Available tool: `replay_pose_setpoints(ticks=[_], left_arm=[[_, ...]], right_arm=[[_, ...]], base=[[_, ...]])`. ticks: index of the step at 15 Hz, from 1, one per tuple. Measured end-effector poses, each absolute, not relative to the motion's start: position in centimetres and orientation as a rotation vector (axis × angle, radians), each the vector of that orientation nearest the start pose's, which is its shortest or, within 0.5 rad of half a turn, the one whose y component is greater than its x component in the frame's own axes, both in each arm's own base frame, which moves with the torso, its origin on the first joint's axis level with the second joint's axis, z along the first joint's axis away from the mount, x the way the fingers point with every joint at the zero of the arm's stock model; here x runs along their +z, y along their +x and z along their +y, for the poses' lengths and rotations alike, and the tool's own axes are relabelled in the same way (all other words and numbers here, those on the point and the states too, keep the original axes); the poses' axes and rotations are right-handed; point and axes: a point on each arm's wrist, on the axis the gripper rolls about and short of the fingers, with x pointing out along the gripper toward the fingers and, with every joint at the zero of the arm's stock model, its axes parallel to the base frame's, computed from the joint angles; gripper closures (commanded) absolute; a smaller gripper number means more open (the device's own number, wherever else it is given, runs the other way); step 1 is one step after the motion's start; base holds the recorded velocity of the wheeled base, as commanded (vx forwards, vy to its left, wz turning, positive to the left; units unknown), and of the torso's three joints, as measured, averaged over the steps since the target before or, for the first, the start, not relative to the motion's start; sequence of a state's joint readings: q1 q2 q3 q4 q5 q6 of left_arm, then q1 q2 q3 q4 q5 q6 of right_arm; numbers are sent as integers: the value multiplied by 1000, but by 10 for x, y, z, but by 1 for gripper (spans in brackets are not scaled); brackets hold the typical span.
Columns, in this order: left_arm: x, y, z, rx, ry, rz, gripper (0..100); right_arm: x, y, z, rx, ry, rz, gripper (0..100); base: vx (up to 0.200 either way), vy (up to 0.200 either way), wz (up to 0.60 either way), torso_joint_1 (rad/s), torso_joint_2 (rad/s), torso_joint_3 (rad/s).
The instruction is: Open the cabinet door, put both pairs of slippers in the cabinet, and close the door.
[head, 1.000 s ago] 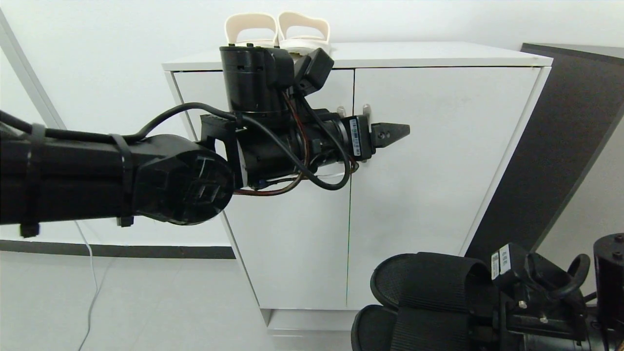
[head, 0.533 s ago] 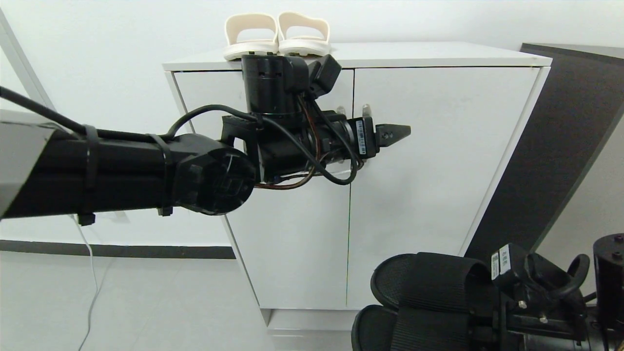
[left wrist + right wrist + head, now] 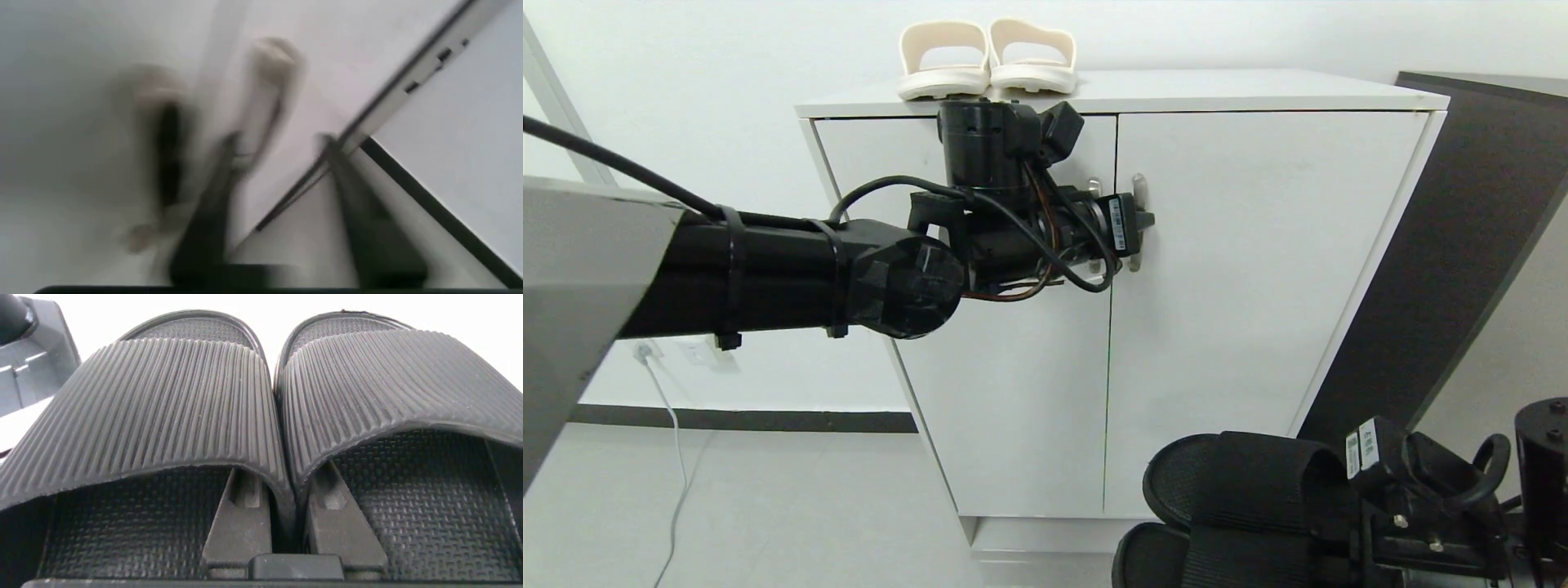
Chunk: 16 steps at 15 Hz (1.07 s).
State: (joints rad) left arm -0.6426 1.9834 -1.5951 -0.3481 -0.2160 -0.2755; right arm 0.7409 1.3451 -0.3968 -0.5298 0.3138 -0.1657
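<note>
The left pincer [image 3: 1143, 220] has been pulled back to the silver handle [image 3: 1138, 188] of the white two-door cabinet [image 3: 1258, 286], nearly closed, nothing gripped yet, so door-opening looks about due. The ribbed black slippers [image 3: 1241, 490] are clamped in the right pincer [image 3: 286, 506]; the cream slippers [image 3: 988, 57] are sat on top.

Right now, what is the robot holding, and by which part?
The right gripper holds both black slippers, one finger under each strap, pinching their inner edges. The left gripper is closing at a cabinet door handle.
</note>
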Motion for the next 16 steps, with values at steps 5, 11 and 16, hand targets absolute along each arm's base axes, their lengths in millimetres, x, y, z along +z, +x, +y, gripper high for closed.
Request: replay_pose_setpoints(ticks=[5, 11, 16], left_arm=[[273, 306, -243, -865, -240, 189, 100], [286, 253, -227, -915, -233, 193, 100], [298, 230, -205, -900, -246, 164, 100]], right_arm=[[149, 126, 128, 1172, -220, 352, 100], [149, 123, 125, 1188, -229, 339, 100], [146, 121, 124, 1204, -273, 326, 100]], base=[[0, 0, 0, 0, 0, 0], [0, 0, 0, 0, 0, 0], [0, 0, 0, 0, 0, 0]])
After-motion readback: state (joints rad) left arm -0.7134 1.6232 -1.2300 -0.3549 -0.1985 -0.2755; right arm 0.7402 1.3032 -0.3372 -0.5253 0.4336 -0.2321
